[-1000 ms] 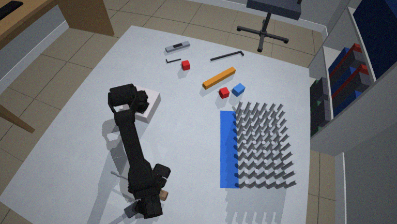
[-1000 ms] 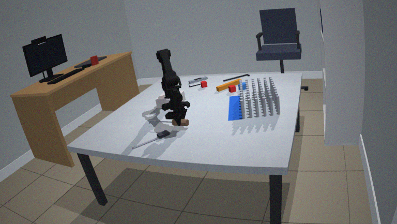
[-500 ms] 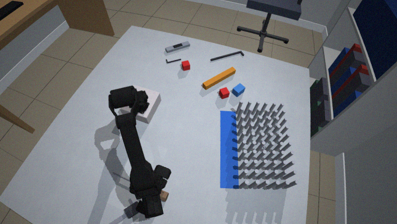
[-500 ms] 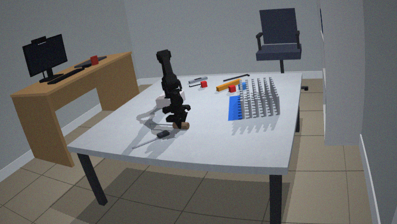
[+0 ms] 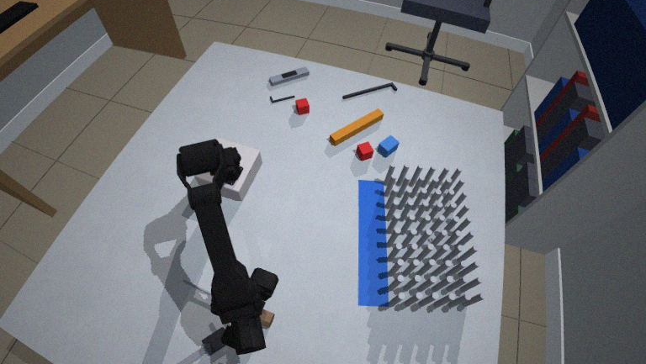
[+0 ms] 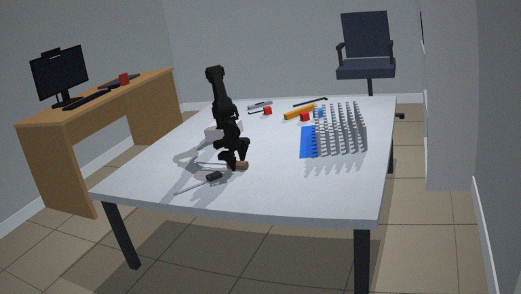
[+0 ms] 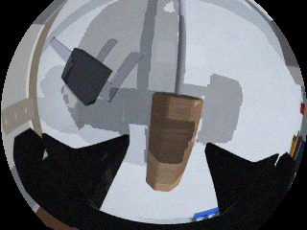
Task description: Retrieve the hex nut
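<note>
My gripper point(image 6: 238, 163) point(image 7: 169, 144) is open low at the table, its fingers apart on either side of the wooden handle point(image 5: 267, 318) point(image 6: 243, 165) point(image 7: 164, 178) of a tool. The tool lies between them, its thin metal shaft point(image 6: 209, 163) point(image 7: 180, 53) running away from the hand. Gaps show beside the handle in the wrist view. The grey metal spacers point(image 5: 399, 245) point(image 6: 331, 121) stand in rows behind the blue taped strip point(image 5: 367, 265) point(image 6: 306, 142). I cannot make out the nut clearly; a small speck shows among the spacers in the top view. The fingertips are hidden there.
A black-handled tool point(image 5: 213, 340) point(image 6: 214, 176) point(image 7: 86, 77) lies beside the hand. Farther back are an orange bar point(image 5: 356, 127) point(image 6: 299, 111), red blocks point(image 5: 364, 150) point(image 5: 302, 106), a blue block point(image 5: 389, 145), a black hooked rod point(image 5: 367, 91), a small hex key and a grey level point(image 5: 288, 76).
</note>
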Controlling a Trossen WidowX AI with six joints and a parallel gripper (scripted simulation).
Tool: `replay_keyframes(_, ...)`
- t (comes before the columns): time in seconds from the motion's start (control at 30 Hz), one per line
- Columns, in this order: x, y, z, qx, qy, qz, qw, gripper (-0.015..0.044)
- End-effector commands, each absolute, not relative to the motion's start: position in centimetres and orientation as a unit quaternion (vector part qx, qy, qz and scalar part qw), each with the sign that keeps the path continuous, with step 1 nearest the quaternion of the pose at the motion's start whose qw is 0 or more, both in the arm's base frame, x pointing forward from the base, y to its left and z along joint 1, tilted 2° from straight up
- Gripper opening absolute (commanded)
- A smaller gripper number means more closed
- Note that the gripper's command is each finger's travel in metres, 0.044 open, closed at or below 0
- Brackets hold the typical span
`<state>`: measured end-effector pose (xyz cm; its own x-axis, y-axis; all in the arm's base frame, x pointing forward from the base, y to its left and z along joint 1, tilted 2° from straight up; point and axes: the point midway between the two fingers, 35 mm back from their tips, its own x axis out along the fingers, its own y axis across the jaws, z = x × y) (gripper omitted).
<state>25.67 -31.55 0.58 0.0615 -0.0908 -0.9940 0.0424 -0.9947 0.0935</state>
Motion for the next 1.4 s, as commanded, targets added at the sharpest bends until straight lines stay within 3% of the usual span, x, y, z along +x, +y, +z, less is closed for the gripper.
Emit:
replay_keyframes(0.0,25.7,-31.6,1.7,0.727,-0.017,-0.684,0.049,0.044)
replay_keyframes(0.17,25.4,-31.1,7.6,0.727,-0.017,-0.685,0.049,0.044)
replay_keyframes(0.93,25.4,-31.1,7.5,0.726,-0.011,-0.685,0.055,0.044)
replay_keyframes(1.37,25.6,-30.7,7.4,0.495,0.398,-0.614,0.47,0.044)
